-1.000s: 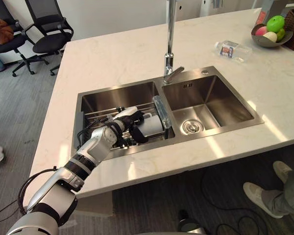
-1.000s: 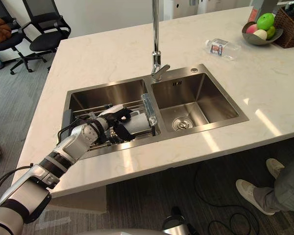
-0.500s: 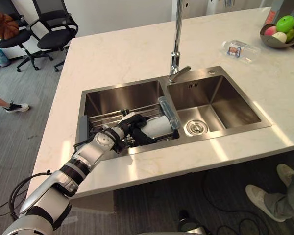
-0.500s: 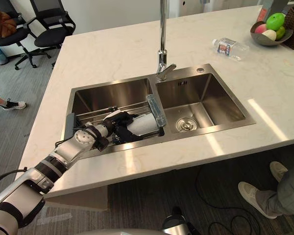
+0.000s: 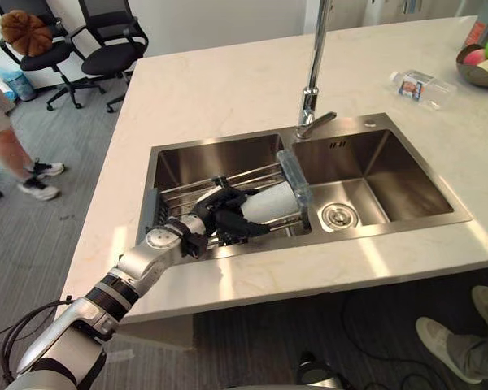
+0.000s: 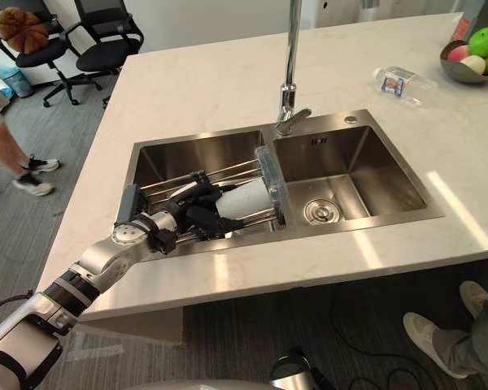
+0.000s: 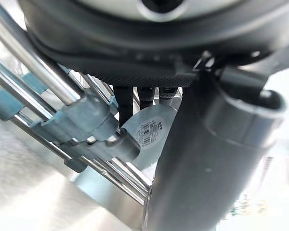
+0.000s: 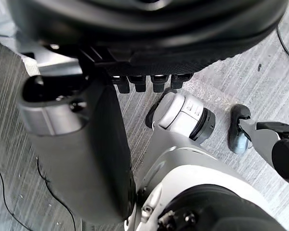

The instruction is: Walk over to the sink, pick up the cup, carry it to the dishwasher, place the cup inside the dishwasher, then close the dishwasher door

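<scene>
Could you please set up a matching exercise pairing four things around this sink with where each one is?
Things:
1. cup
2. bottle
3. drain
4. bowl

Places:
A. in the floor of the right basin
B. at the far right of the counter, holding fruit
C. on its side on the rack in the left basin
D. lying on the counter beyond the right basin

Pairs: 1-C, 2-D, 3-A, 4-B
</scene>
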Tool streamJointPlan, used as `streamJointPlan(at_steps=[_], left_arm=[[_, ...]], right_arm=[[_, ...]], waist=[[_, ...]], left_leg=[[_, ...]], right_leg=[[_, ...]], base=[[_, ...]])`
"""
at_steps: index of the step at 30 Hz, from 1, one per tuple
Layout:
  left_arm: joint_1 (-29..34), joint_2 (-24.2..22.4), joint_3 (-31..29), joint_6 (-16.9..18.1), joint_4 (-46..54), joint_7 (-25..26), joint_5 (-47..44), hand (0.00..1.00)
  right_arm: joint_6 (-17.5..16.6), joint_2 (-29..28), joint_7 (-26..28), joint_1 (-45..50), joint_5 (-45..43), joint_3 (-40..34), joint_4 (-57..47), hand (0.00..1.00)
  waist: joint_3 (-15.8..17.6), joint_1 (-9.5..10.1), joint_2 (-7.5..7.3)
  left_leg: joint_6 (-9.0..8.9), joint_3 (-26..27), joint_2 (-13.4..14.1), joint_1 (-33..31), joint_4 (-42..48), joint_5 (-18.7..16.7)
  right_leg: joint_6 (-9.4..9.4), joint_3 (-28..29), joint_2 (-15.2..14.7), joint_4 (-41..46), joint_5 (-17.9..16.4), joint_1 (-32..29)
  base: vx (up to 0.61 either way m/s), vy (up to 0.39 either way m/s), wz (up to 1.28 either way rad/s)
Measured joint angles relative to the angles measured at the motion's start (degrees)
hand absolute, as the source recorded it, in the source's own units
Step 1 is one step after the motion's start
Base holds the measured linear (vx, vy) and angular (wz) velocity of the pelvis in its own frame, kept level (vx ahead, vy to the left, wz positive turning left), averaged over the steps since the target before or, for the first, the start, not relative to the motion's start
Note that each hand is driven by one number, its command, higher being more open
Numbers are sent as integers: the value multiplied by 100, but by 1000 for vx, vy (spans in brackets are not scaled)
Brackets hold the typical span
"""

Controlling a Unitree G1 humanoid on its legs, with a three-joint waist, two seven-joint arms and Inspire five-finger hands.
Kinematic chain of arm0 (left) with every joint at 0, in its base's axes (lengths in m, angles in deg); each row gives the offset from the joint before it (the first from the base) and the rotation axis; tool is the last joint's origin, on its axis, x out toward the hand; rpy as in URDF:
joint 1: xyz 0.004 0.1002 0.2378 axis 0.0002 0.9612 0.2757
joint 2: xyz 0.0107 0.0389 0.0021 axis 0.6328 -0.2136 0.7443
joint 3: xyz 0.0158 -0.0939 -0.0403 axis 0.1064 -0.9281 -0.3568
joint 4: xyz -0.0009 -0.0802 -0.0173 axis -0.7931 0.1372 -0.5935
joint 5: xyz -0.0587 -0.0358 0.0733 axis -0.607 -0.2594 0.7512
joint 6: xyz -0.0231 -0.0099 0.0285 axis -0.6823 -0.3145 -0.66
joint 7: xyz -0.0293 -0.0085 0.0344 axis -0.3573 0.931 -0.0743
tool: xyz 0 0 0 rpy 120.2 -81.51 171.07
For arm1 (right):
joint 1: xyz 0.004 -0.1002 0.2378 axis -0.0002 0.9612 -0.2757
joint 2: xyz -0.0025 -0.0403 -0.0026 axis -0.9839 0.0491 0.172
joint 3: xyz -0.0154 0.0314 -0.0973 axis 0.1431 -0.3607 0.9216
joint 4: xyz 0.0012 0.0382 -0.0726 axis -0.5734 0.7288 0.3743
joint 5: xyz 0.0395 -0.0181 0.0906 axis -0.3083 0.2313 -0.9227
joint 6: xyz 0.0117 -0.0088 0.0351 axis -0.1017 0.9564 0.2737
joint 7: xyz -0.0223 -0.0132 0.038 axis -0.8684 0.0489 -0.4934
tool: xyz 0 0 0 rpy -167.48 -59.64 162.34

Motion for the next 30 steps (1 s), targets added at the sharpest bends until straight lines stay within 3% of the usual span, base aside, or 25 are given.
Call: streamJointPlan(at_steps=[4, 6, 7, 14, 30], left_arm=[[-22, -339, -520, -3, 29, 160, -1028, 0], [378, -862, -939, -201, -48, 259, -2670, 0], [599, -1102, -903, -270, -101, 285, -2980, 0], [835, -1424, -1070, -376, -531, 266, -3549, 0], [819, -1764, -1275, -226, -957, 9, -3099, 0]], right_arm=[[1, -8, -3, -9, 23, -15, 25, 100], [0, -11, -22, -9, 61, -22, 48, 100], [0, -12, -39, -14, 64, -28, 79, 100], [-9, -25, -52, -35, 198, -49, 157, 100], [-22, -64, -12, -39, 294, -91, 196, 100]], waist=[[5, 2, -19], [4, 66, -25], [-1, 128, -23], [-34, 209, -117], [-74, 245, -140]], left_leg=[[2, -76, -12, 34, -14, -2], [1, -88, -6, 55, -29, -2], [1, -93, 1, 55, -27, -1], [-2, -96, 30, 62, -4, 12], [-22, -79, 34, 166, -124, 46]], right_leg=[[8, -106, -14, -1, -23, 76], [9, -127, -5, -1, -37, 97], [9, -131, 1, -1, -39, 97], [2, -138, 22, -1, -44, 98], [16, -136, 63, -99, -29, 185]], base=[[-5, -19, 10], [-22, -30, 4], [-29, -30, 3], [-52, -28, 0], [-12, -8, 0]])
